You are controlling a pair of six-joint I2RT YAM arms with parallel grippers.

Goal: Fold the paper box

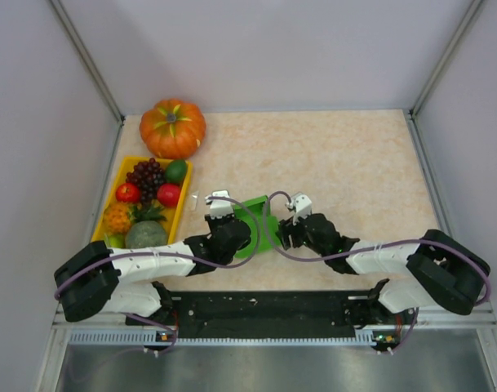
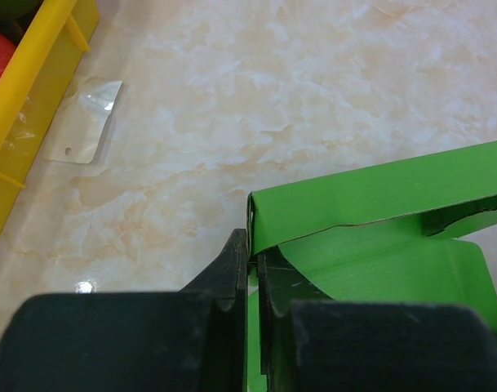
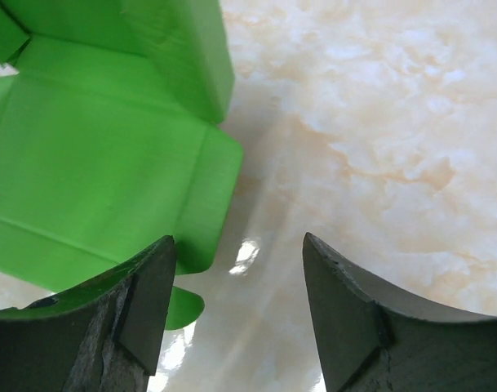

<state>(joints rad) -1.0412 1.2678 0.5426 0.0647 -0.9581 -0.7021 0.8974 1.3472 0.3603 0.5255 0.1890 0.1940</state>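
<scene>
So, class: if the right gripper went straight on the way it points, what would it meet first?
Probably the bare table; the right gripper is open and the paper box lies to its left.

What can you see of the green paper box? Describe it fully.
The paper box is bright green thin card, creased and partly folded. One panel stands raised, and flaps with rounded corners lie flat on the marbled table, near its front edge. The left gripper is shut on its raised corner; the right gripper hangs open beside a flap.
</scene>
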